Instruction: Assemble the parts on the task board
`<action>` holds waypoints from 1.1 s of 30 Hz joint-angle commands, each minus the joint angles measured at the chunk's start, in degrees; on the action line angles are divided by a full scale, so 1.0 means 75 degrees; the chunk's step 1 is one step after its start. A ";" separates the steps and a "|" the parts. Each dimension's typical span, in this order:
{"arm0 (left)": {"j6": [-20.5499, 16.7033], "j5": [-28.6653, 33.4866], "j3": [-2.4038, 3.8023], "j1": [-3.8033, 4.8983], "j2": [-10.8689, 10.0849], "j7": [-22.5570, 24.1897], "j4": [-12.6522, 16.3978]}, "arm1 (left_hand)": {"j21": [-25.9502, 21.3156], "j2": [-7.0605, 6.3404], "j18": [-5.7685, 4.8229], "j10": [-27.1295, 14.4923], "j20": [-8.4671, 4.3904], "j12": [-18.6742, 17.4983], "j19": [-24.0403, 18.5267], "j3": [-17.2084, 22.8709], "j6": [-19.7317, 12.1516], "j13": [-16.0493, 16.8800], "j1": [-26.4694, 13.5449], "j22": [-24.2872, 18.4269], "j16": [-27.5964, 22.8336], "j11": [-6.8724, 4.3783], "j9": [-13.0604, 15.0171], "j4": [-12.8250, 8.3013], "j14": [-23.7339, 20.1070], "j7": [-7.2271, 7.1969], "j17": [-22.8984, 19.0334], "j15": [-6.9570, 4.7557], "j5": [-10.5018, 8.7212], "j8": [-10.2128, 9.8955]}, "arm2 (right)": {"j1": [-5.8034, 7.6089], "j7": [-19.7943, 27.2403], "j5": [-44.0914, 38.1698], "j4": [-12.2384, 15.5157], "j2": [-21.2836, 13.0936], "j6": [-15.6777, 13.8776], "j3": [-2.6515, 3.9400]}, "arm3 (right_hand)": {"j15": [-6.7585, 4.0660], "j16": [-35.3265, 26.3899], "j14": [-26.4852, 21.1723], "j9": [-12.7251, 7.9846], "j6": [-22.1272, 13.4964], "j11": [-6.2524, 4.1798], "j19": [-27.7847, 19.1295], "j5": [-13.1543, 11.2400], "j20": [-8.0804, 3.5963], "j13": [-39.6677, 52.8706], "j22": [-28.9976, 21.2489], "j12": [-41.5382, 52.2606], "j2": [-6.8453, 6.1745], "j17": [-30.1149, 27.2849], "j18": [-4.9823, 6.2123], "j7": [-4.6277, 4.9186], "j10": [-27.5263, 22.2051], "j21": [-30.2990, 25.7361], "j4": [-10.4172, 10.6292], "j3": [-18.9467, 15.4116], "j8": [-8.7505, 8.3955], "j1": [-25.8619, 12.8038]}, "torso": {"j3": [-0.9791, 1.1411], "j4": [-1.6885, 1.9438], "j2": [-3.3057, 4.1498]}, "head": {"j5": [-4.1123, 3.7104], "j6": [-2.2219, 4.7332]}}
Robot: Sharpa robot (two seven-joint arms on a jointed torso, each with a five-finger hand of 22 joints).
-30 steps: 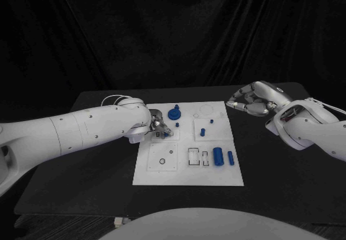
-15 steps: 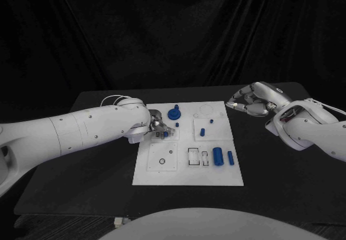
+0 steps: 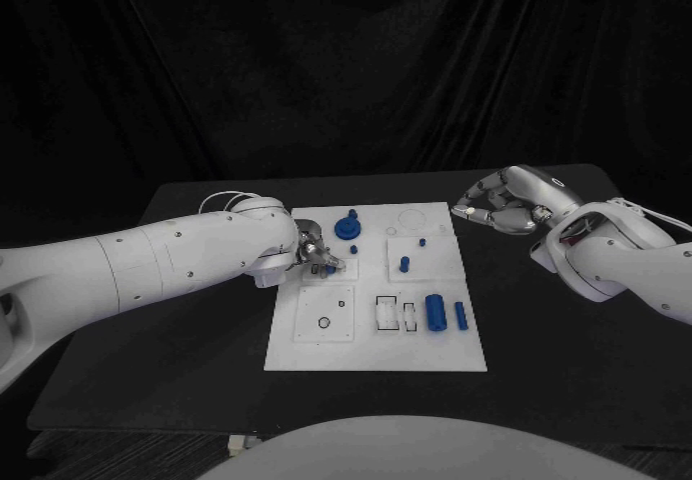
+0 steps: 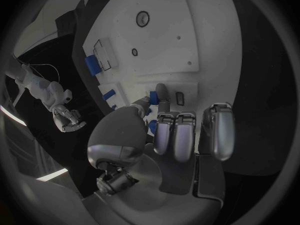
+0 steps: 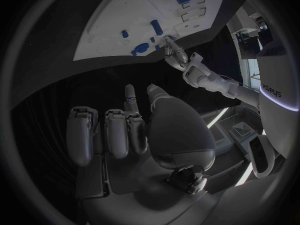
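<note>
Left wrist view: our left hand pinches a small blue part at the task board's left edge; we should seat it squarely. Right hand curled, holding nothing.

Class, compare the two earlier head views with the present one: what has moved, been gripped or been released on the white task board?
Nothing visibly changed. The left hand still pinches a small blue part at the white task board, the right hand stays curled beyond the board's far right corner, and the other blue parts lie as before.
</note>
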 commanded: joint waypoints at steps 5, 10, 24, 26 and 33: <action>0.0046 0.0010 -0.0043 -0.0073 -0.0025 0.0187 -0.0026 | -0.0063 0.0007 0.0035 0.0795 -0.0033 0.0027 0.0014 0.0037 -0.0114 0.2007 0.0331 0.1134 -0.0058 -0.0049 0.0040 -0.0226 0.0619 0.0029 0.1699 -0.0024 -0.0105 -0.0067 | -0.0032 -0.0137 0.0008 -0.0020 0.0020 0.0067 0.0005 | 0.0056 -0.0038 0.0447 0.0009 -0.0035 0.0051 0.0398 0.0047 0.0063 0.2013 0.1729 0.0027 0.0010 0.0137 -0.0027 0.0024 0.0813 -0.0028 -0.0025 -0.0011 0.0004 0.0075 | -0.0001 0.0000 0.0001 | 0.0029 -0.0002; -0.0025 0.0010 -0.0043 -0.0073 -0.0018 0.0272 -0.0052 | -0.0063 0.0056 0.0033 0.0795 -0.0033 0.0027 0.0023 0.0047 -0.0086 0.2007 0.0427 0.1146 -0.0072 -0.0051 0.0067 -0.0269 0.0604 0.0024 0.1672 -0.0027 -0.0200 -0.0063 | -0.0036 -0.0143 0.0013 -0.0025 0.0028 0.0081 0.0005 | 0.0057 -0.0048 0.0442 0.0010 -0.0036 0.0052 0.0387 0.0049 0.0063 0.2013 0.1720 0.0027 0.0014 0.0110 -0.0021 0.0024 0.0813 -0.0051 -0.0022 -0.0011 0.0003 0.0073 | -0.0001 0.0003 0.0001 | 0.0035 -0.0002; -0.0188 0.0010 -0.0043 -0.0073 0.0016 0.0203 -0.0135 | -0.0089 -0.0079 0.0029 0.0795 -0.0034 0.0027 0.0048 -0.0789 -0.0011 0.2007 -0.0212 0.1196 -0.0103 -0.0041 0.0178 0.0479 0.0578 0.0042 0.1620 -0.0024 -0.0933 -0.0100 | -0.0040 -0.0144 0.0016 -0.0020 0.0012 0.0090 0.0005 | 0.0057 -0.0048 0.0442 0.0010 -0.0036 0.0052 0.0387 0.0049 0.0063 0.2013 0.1720 0.0027 0.0014 0.0110 -0.0021 0.0024 0.0813 -0.0051 -0.0022 -0.0011 0.0003 0.0073 | -0.0001 -0.0001 -0.0002 | 0.0055 -0.0002; -0.0233 0.0010 -0.0043 -0.0073 0.0016 0.0167 -0.0135 | -0.0076 -0.0074 0.0025 0.0795 -0.0038 0.0027 0.0062 -0.0845 0.0006 0.2007 -0.0240 0.1209 -0.0100 -0.0046 0.0188 0.0531 0.0582 0.0037 0.1626 -0.0029 -0.0933 -0.0097 | -0.0040 -0.0143 0.0016 -0.0024 0.0012 0.0091 0.0005 | 0.0057 -0.0047 0.0443 0.0011 -0.0035 0.0052 0.0387 0.0054 0.0063 0.2013 0.1720 0.0027 0.0023 0.0113 -0.0021 0.0024 0.0813 -0.0051 -0.0013 -0.0012 0.0003 0.0067 | -0.0001 -0.0003 -0.0002 | 0.0065 -0.0002; -0.0264 0.0010 -0.0043 -0.0073 0.0049 0.0084 -0.0176 | -0.0057 -0.0020 0.0019 0.0795 -0.0044 0.0027 0.0084 -0.0864 0.0051 0.2007 -0.0204 0.1226 -0.0098 -0.0057 0.0204 0.0543 0.0586 0.0020 0.1630 -0.0038 -0.0924 -0.0081 | -0.0044 -0.0138 0.0016 -0.0030 0.0012 0.0092 0.0005 | 0.0057 -0.0047 0.0443 0.0011 -0.0035 0.0052 0.0387 0.0054 0.0063 0.2013 0.1720 0.0027 0.0023 0.0113 -0.0021 0.0024 0.0813 -0.0051 -0.0013 -0.0012 0.0003 0.0067 | -0.0001 0.0001 0.0000 | 0.0069 -0.0002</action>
